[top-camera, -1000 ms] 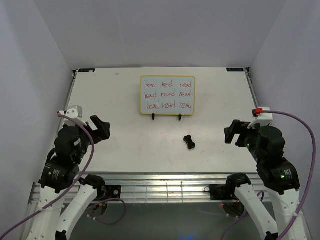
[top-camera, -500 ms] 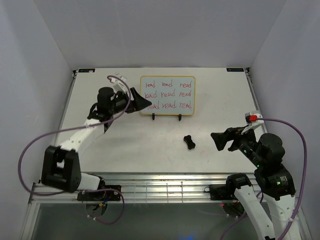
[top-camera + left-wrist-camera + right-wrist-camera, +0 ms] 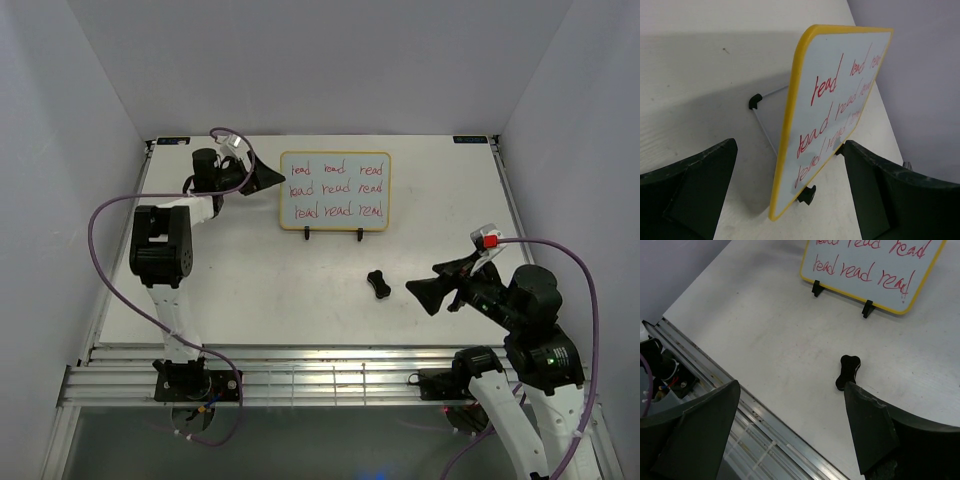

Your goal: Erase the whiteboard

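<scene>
The whiteboard (image 3: 335, 190) stands tilted on a thin grey wire stand (image 3: 307, 236) at the back middle of the table, with rows of red words on its white face. My left gripper (image 3: 272, 178) is open at the board's left edge. In the left wrist view the yellow frame (image 3: 787, 135) lies ahead, between the open jaws of the left gripper (image 3: 790, 150), not touching them. The black bone-shaped eraser (image 3: 378, 284) lies on the table in front of the board. My right gripper (image 3: 420, 293) is open and empty just right of the eraser (image 3: 847, 372), above the table.
A metal rail (image 3: 330, 370) runs along the table's near edge and also shows in the right wrist view (image 3: 740, 405). White walls close in the left, right and back sides. Purple cables loop from both arms.
My left arm has reached out from the near left to the board's left edge. My right gripper has moved left toward the eraser. Board and eraser have not moved.
</scene>
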`<move>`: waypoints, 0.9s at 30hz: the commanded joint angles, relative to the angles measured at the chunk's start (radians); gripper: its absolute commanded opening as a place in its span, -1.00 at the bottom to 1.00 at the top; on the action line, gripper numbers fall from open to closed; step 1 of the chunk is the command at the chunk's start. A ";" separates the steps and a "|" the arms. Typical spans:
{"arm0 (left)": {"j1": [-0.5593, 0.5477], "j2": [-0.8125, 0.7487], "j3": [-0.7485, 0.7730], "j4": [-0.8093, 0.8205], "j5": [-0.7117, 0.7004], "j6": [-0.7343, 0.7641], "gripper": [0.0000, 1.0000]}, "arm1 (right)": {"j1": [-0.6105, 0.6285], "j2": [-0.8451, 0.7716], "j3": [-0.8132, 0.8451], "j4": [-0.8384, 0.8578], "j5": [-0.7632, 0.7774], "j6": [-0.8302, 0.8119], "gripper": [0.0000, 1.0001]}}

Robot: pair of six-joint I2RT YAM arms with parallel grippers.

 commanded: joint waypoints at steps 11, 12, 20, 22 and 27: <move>-0.011 0.238 0.249 0.333 0.416 -0.139 0.72 | 0.002 0.070 0.082 0.000 -0.219 -0.034 0.90; -0.011 0.250 0.252 0.348 0.418 -0.151 0.62 | 0.002 0.068 0.094 -0.008 -0.213 -0.039 0.91; -0.011 0.316 0.311 0.458 0.447 -0.272 0.02 | 0.002 0.065 0.096 -0.036 -0.207 -0.045 0.92; -0.011 0.327 0.322 0.465 0.448 -0.284 0.02 | 0.002 0.060 0.090 -0.039 -0.216 -0.045 0.93; -0.008 0.336 0.312 0.475 0.436 -0.283 -0.10 | 0.002 0.057 0.096 -0.059 -0.205 -0.060 0.93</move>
